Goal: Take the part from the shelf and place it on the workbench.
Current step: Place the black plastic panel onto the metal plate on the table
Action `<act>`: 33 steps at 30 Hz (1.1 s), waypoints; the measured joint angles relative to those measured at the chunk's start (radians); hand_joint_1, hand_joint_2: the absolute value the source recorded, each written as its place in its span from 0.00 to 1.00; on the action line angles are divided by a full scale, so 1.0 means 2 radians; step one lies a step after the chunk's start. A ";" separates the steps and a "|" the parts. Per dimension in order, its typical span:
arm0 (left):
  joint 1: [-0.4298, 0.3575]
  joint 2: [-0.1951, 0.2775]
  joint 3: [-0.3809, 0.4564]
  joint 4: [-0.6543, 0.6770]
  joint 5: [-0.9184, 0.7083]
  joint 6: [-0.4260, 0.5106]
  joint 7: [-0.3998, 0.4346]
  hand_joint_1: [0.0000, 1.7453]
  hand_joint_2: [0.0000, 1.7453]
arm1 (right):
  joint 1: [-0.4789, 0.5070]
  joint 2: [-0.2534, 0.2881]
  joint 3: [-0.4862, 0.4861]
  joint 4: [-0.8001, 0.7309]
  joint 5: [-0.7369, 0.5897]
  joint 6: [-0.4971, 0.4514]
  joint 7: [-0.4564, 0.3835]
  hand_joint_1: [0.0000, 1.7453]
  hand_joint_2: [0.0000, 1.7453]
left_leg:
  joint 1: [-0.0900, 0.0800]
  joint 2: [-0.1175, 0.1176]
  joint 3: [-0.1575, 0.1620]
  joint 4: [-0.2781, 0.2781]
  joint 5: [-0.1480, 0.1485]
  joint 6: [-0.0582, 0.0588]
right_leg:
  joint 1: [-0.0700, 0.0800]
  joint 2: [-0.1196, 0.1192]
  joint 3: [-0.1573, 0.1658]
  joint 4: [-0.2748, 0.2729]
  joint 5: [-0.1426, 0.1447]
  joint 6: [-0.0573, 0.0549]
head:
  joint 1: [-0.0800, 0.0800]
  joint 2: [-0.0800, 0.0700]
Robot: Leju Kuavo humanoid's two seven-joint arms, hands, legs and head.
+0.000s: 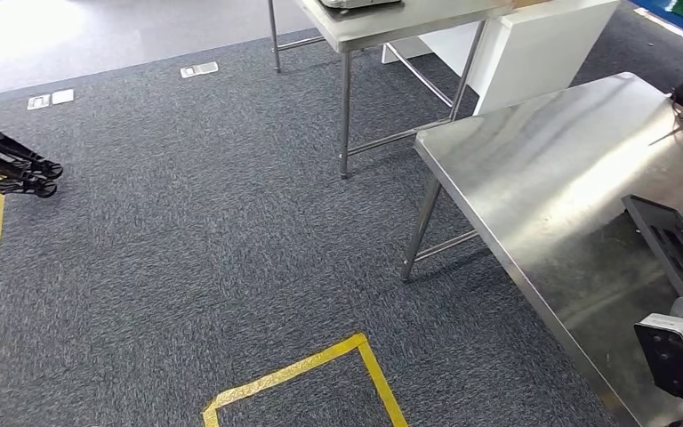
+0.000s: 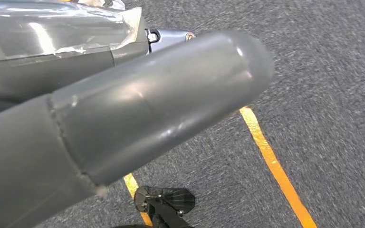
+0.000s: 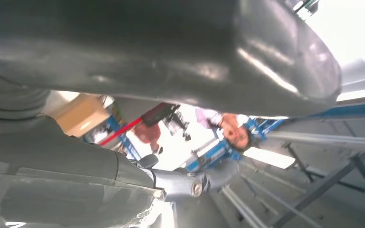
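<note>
In the head view, two steel tables stand on grey carpet. The nearer one, the workbench (image 1: 534, 169), runs along the right, and the second table (image 1: 391, 27) stands beyond it. One flat black framed piece (image 1: 667, 236), seemingly the part, lies on the workbench near its right edge. Whether anything grips it cannot be told. Three small floor plates (image 1: 199, 68) sit in the carpet at the far left, and yellow tape (image 1: 302, 365) marks angled lines on it. One black footed stand (image 1: 18, 169) reaches in from the left edge.

In the left wrist view, the left hand (image 2: 161, 104) hangs over the carpet above a yellow tape line (image 2: 273, 166). Its thick grey thumb touches nothing. Only one of the darker fingers shows, so their spread cannot be told.

In the right wrist view, the right hand (image 3: 171, 57) shows its thumb well apart from one dark finger (image 3: 171, 183), with nothing in the gap. Whether the other fingers hold anything cannot be told. One person (image 3: 233, 133) stands in the background.
</note>
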 joint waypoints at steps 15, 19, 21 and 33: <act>-0.001 0.000 -0.001 0.000 -0.003 -0.003 -0.002 0.00 0.00 | -0.004 0.002 0.003 -0.001 0.011 0.005 0.001 0.00 0.00 | 0.007 0.012 -0.085 0.154 -0.067 -0.033 | -0.004 -0.015 0.075 -0.152 0.061 -0.014 | -0.007 0.000; 0.000 0.001 -0.001 0.000 -0.002 -0.002 -0.002 0.00 0.00 | -0.003 0.006 0.011 -0.001 0.024 0.007 0.003 0.00 0.00 | 0.007 0.038 -0.039 0.064 -0.019 -0.030 | -0.002 -0.039 0.079 -0.152 0.057 -0.011 | -0.007 0.000; 0.001 0.001 -0.001 -0.001 -0.002 -0.002 -0.002 0.00 0.00 | 0.001 0.008 0.015 -0.002 0.032 0.008 0.006 0.00 0.00 | 0.004 0.054 -0.014 0.019 -0.006 -0.025 | 0.001 -0.049 0.082 -0.152 0.053 -0.006 | -0.006 0.000; 0.000 0.001 0.003 -0.004 -0.031 -0.026 -0.011 0.00 0.00 | 0.034 0.003 0.049 -0.011 0.037 0.009 0.014 0.00 0.00 | 0.001 -0.024 -0.006 0.003 0.003 -0.004 | -0.005 0.007 0.035 -0.058 0.020 0.015 | -0.002 0.000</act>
